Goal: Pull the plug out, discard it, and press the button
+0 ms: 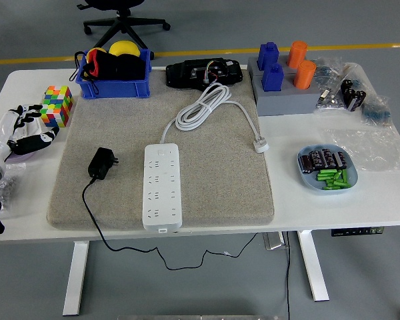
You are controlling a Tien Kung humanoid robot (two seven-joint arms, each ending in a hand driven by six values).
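The white surface [360,200] carries a grey felt mat [213,193] across its middle. On the mat lies the white power strip [163,187], its long axis running from the near edge toward the far side, its own white cable [203,107] coiled beyond it. The black plug [102,163] lies loose on the mat just left of the strip, already out of the sockets, its black cord [93,220] trailing off the near edge.

The left hand [25,130] sits at the surface's left side, well apart from the strip, fingers loosely spread and holding nothing. The right hand is out of view.

The strip's button seems to be near its far end; I cannot pick it out. It lies rightward from the left hand, so that hand is the nearer one and must reach right across the mat, over the plug.
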